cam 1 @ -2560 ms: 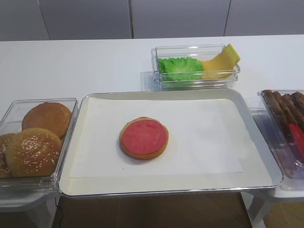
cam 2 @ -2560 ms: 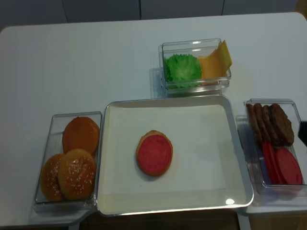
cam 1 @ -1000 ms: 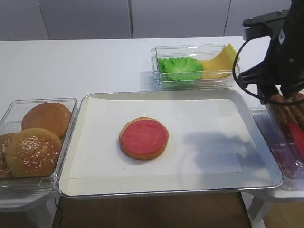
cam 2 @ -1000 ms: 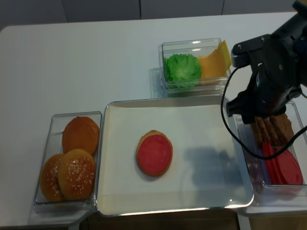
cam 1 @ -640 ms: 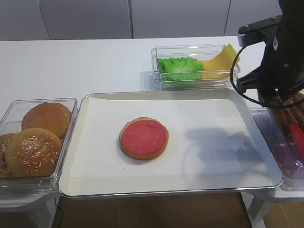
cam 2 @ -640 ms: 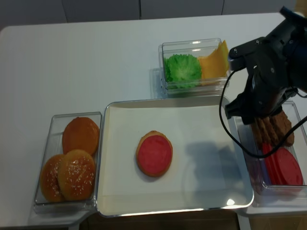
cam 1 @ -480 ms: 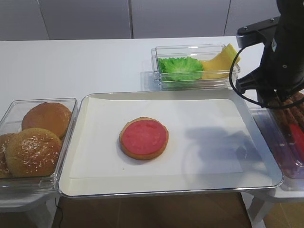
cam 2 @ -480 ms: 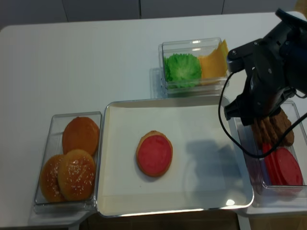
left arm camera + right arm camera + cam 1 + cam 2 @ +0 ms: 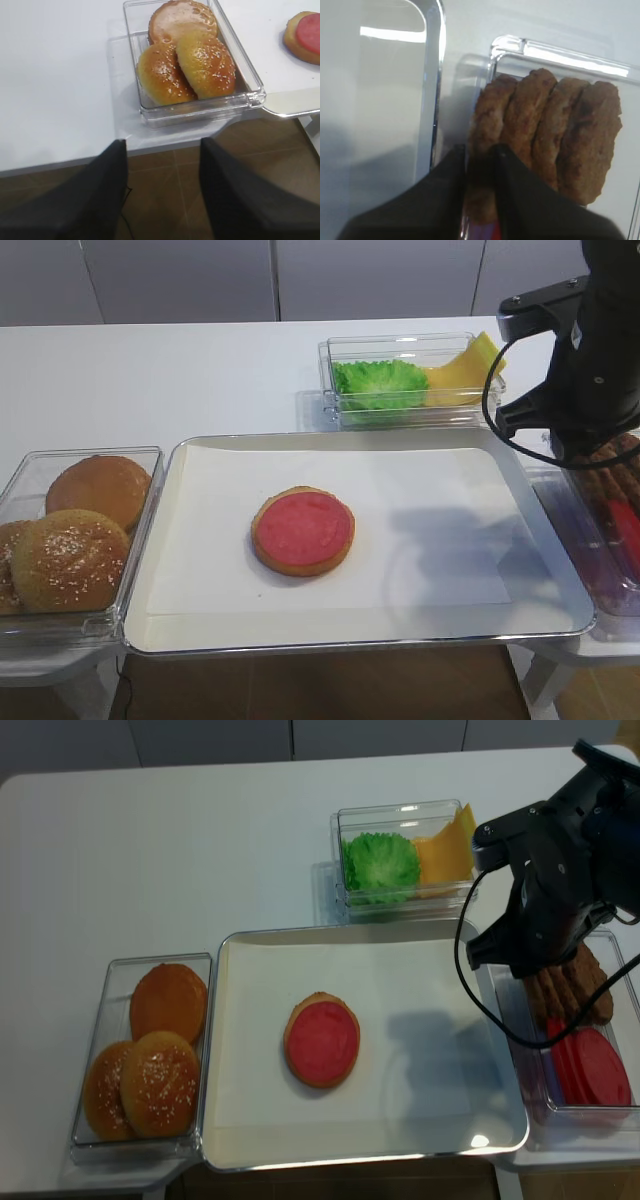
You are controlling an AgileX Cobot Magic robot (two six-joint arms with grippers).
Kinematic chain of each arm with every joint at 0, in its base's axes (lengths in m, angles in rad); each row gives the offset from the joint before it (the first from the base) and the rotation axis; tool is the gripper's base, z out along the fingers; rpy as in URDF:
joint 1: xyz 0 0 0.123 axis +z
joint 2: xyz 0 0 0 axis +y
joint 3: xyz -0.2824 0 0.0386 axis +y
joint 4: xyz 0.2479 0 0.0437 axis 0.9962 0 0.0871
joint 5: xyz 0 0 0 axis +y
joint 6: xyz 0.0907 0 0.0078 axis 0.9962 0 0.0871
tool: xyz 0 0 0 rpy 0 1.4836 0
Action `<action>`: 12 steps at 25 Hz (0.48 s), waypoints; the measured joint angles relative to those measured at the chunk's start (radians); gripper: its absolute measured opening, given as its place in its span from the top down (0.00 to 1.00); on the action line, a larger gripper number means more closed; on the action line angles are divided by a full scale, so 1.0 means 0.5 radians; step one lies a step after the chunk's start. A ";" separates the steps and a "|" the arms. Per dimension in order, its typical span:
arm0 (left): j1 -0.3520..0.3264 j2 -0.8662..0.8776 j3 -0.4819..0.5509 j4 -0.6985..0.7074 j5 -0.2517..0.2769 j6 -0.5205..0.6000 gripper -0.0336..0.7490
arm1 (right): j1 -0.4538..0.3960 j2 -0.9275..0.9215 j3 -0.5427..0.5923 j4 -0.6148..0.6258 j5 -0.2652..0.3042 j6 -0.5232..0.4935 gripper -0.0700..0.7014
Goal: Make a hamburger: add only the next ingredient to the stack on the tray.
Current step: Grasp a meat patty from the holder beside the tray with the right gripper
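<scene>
We see the right fingers pinching the leftmost patty of four standing on edge in the clear tub just right of the tray. The stack lies mid-tray. The left fingers are spread, above the desk edge near the bun tub.

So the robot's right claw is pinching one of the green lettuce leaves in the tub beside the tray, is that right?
Not quite. The right gripper is pinching a brown meat patty, the end one of a standing row in the tub beside the tray. The right wrist view shows its fingers closed on that patty. The lettuce sits untouched in another tub.
</scene>
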State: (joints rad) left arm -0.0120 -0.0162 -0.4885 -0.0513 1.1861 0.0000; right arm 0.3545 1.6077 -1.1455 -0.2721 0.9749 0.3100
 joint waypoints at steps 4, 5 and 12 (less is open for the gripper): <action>0.000 0.000 0.000 0.000 0.000 0.000 0.51 | 0.000 0.000 -0.001 0.000 0.000 0.004 0.76; 0.000 0.000 0.000 0.000 0.000 0.000 0.51 | 0.000 0.000 -0.004 0.000 0.000 0.004 0.76; 0.000 0.000 0.000 0.000 0.000 0.000 0.51 | 0.000 0.000 -0.004 0.000 0.000 0.004 0.76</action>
State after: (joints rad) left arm -0.0120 -0.0162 -0.4885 -0.0513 1.1861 0.0000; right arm 0.3545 1.6077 -1.1476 -0.2721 0.9749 0.3119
